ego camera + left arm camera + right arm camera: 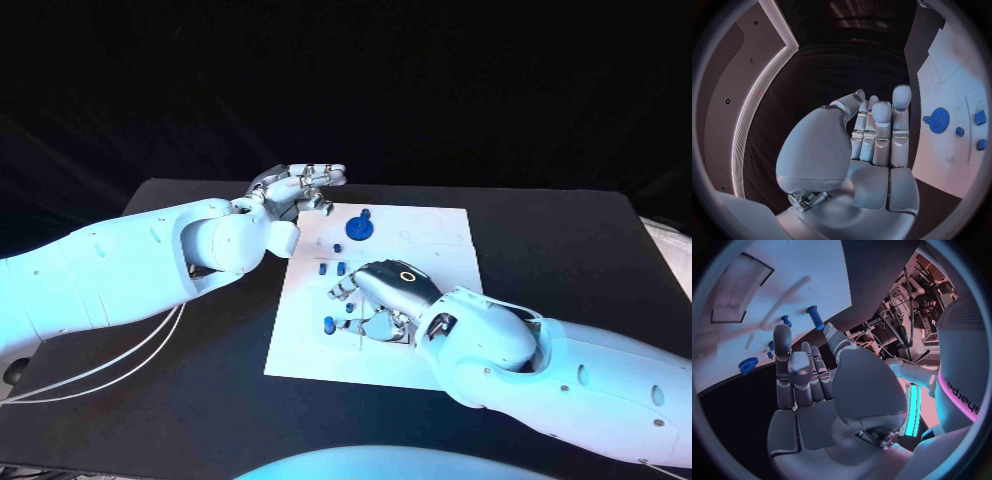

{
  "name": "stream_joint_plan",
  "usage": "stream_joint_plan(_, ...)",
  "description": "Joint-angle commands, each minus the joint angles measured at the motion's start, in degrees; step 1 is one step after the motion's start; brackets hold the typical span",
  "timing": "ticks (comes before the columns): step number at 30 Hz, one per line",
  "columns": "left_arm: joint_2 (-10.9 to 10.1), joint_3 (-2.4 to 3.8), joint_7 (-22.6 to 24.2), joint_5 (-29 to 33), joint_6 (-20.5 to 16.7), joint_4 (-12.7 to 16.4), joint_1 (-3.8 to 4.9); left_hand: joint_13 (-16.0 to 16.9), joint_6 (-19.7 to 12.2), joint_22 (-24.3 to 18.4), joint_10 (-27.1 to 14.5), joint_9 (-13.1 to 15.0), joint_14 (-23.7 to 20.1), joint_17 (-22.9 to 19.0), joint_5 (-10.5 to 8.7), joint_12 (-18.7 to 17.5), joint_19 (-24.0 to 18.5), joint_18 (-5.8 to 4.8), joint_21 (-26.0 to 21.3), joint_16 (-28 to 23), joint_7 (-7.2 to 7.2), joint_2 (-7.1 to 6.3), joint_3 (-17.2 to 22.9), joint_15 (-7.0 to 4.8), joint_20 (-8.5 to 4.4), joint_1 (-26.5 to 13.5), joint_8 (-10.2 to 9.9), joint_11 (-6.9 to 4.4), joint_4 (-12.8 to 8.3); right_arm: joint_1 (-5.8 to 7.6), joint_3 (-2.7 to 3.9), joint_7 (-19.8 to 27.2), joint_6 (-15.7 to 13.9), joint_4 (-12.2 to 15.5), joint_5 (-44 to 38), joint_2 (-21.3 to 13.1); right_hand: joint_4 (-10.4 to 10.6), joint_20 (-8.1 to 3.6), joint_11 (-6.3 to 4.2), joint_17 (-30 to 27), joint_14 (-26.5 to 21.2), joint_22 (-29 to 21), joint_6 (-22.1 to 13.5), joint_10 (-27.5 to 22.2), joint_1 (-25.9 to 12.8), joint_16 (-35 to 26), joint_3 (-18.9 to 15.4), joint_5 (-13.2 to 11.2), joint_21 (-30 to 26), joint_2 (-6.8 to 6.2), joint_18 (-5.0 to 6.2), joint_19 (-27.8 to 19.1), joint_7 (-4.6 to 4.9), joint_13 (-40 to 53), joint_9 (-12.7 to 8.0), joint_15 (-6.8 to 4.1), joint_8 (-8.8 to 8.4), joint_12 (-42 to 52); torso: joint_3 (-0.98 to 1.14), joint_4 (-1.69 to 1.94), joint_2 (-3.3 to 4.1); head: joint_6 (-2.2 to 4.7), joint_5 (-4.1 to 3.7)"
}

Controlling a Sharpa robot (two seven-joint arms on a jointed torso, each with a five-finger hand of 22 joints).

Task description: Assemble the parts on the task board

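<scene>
Flat white task board [433,225] with small blue parts [335,267].
Toothed blue gear [359,228]; left hand [300,187] fingers straight, empty; right hand [387,290] over the board, grasp perhaps empty.

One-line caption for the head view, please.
Right hand hovers over the board and its blue parts; left hand is raised empty near the gear.

Task board [433,225]: white plate, flat in middle of black table, faint outlines printed on it. Blue gear [359,228], round and toothed with small knob beside it, lying near board's far-left corner. Few small blue pegs [336,267] standing just below gear along left side. Two more blue parts [329,323] seen lower down near left edge.
</scene>
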Motion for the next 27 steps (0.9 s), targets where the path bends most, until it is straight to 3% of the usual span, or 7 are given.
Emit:
stream_joint_plan(1,-0.03,0.03,0.01,-0.06,1.16,-0.05,0.01,0.06,-0.45,-0.08,-0.30,-0.08,-0.35,-0.09,0.10,0.28,-0.33,1.18,-0.32,-0.33,0.07,0.61,-0.40,0.16,-0.02,-0.19,0.26,-0.02,-0.02,1.19,0.38,2.34,-4.13,2.22,8.69,-3.03,0.07,-0.27,-0.46,3.36,1.21,0.28,0.69,2.30,0.43,2.61,0.24,0.36,0.18,0.33,0.45,0.71,-0.41,0.23,0.04,-0.30,0.10,1.58,0.02,-0.10,-0.04,0.56,-0.70)
stream_joint_plan(5,-0.14,0.00,-0.01,-0.06,1.15,-0.01,-0.01,0.06,-0.45,-0.08,-0.30,-0.08,-0.35,-0.09,0.10,0.28,-0.33,1.18,-0.32,-0.33,0.07,0.61,-0.40,0.16,-0.02,-0.19,0.26,-0.02,-0.02,3.01,0.59,0.56,-1.53,4.40,14.79,-8.20,1.00,-0.78,-1.66,9.10,2.91,7.83,1.19,8.18,-0.61,7.09,0.48,1.43,5.10,0.87,-0.76,4.40,-1.04,1.17,-0.03,-1.10,0.05,4.79,-0.10,-0.20,-0.17,0.98,-1.91)
stream_joint_plan(8,-0.27,-0.02,-0.01,-0.06,1.12,0.18,-0.02,0.06,-0.45,-0.08,-0.30,-0.08,-0.35,-0.09,0.10,0.28,-0.33,1.18,-0.32,-0.33,0.07,0.61,-0.40,0.16,-0.02,-0.19,0.26,-0.02,-0.02,3.87,0.64,-1.93,-0.50,5.47,18.00,-12.57,2.31,-2.16,-3.92,14.60,4.21,16.99,2.13,17.39,-2.68,11.20,-0.97,2.92,11.02,-0.16,-2.18,8.76,-2.67,4.64,0.08,-2.80,0.47,11.23,-0.16,-0.64,-0.36,1.41,-3.42)
stream_joint_plan(11,-0.41,-0.03,0.02,-0.06,1.09,0.40,-0.03,0.06,-0.45,-0.08,-0.30,-0.08,-0.35,-0.09,0.10,0.28,-0.33,1.18,-0.32,-0.33,0.07,0.61,-0.40,0.16,-0.02,-0.19,0.26,-0.02,-0.02,4.25,0.50,-4.41,0.17,6.03,19.02,-15.97,4.32,-3.80,-5.25,19.57,4.99,24.69,3.38,20.29,-5.13,14.98,-3.60,5.29,16.16,-0.89,-3.45,11.85,-4.07,16.78,0.45,-4.22,1.78,24.61,-0.13,-1.00,-0.42,1.83,-4.60)
stream_joint_plan(14,-0.48,-0.05,0.02,-0.06,1.08,0.52,-0.09,0.06,-0.45,-0.08,-0.30,-0.08,-0.35,-0.09,0.10,0.28,-0.33,1.18,-0.32,-0.33,0.07,0.61,-0.40,0.16,-0.02,-0.19,0.26,-0.02,-0.02,4.42,0.12,-7.43,0.67,6.59,18.85,-18.84,7.39,-4.20,-5.65,24.51,5.38,29.67,3.91,20.57,-7.31,18.33,-6.96,7.50,19.44,-0.62,-4.13,13.01,-4.20,42.65,1.02,-4.18,3.37,47.66,0.11,-1.36,-0.53,1.78,-5.05)
stream_joint_plan(18,-0.42,-0.08,-0.01,-0.06,1.17,0.60,-0.25,0.06,-0.47,-0.23,-0.33,-0.08,-0.42,-0.27,0.10,0.30,-0.40,1.22,-0.60,-0.43,0.07,0.60,-0.47,0.17,-0.01,-0.21,0.27,-0.02,-0.02,4.36,-0.46,-10.91,2.54,7.13,16.90,-21.31,11.10,-3.91,-5.50,27.68,5.62,31.56,3.91,21.80,-8.53,20.31,-10.72,10.61,20.86,0.55,-4.46,12.93,-4.54,59.12,1.84,-4.17,5.01,60.97,0.24,-1.57,-0.66,1.91,-5.25)
stream_joint_plan(27,-0.36,-0.10,-0.03,-0.06,1.32,0.58,-0.44,0.06,-0.47,-0.23,-0.33,-0.08,-0.42,-0.27,0.10,0.30,-0.40,1.22,-0.60,-0.43,0.07,0.60,-0.47,0.17,-0.01,-0.21,0.27,-0.02,-0.02,3.59,-1.37,-15.60,5.34,7.66,11.37,-22.77,15.56,-3.83,-5.57,30.32,5.94,33.82,4.04,23.85,-8.34,21.78,-15.87,10.51,22.27,1.34,-4.77,13.25,-4.86,68.05,3.02,-4.23,6.98,67.42,0.25,-1.50,-0.72,1.93,-5.54)
